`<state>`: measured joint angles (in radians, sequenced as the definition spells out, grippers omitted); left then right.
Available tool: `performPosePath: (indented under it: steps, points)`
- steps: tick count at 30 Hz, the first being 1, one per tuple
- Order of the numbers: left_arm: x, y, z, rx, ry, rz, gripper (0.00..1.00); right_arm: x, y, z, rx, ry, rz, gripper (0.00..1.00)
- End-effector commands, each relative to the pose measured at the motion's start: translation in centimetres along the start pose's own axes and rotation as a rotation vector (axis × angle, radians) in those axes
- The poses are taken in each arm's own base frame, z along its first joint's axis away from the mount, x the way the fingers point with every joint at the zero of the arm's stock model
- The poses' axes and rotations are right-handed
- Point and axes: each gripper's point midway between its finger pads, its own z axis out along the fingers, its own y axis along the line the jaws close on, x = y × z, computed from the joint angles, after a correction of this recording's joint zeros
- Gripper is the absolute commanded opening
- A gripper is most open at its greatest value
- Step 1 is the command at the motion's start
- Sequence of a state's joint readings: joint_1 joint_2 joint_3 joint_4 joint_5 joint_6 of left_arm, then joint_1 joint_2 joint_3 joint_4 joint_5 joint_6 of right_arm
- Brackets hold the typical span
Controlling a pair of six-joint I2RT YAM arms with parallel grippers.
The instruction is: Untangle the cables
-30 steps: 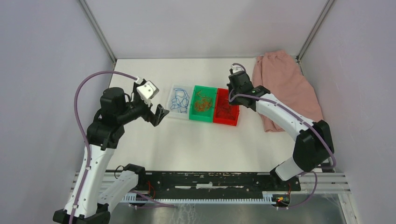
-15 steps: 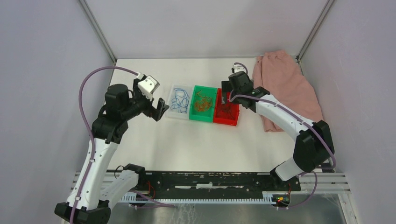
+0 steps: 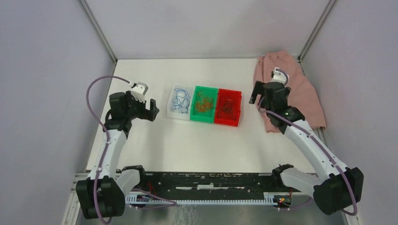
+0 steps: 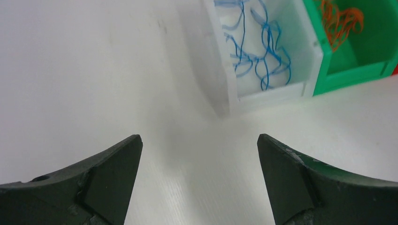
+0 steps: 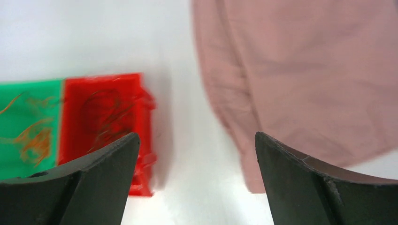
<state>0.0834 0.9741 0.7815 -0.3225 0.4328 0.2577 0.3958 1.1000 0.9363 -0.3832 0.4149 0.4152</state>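
Robot lab enclosure: plain grey walls [image 3: 47, 70], metal corner posts [image 3: 98, 30], white table [image 3: 202, 145], arm-mounting rail [image 3: 211, 180].

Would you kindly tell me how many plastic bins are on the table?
3, side by side: the clear bin at left, the green bin in the middle, the red bin at right.

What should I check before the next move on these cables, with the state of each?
1. Left gripper open and empty: ok.
2. Right gripper open and empty: ok.
3. Blue curly wires alone in the white plastic bin: ok.
4. Orange wires alone in the green plastic bin: ok.
5. Dark wires alone in the red plastic bin: cannot tell, blurred.
6. Pink cloth clear of the red bin: ok.
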Motion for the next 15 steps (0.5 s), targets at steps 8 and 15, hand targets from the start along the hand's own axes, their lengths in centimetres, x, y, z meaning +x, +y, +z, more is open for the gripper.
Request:
performPosePath:
  steps: [8,15]
  points:
    - [4.2,0.9,3.9,-0.077,-0.323,-0.06,0.99,4.9,-15.6,0.2,0.699,-0.225,0.087,0.99]
    - [5.2,2.1,4.7,-0.143,-0.373,-0.053,1.0,7.4,-16.9,2.2,0.721,-0.268,0.079,0.99]
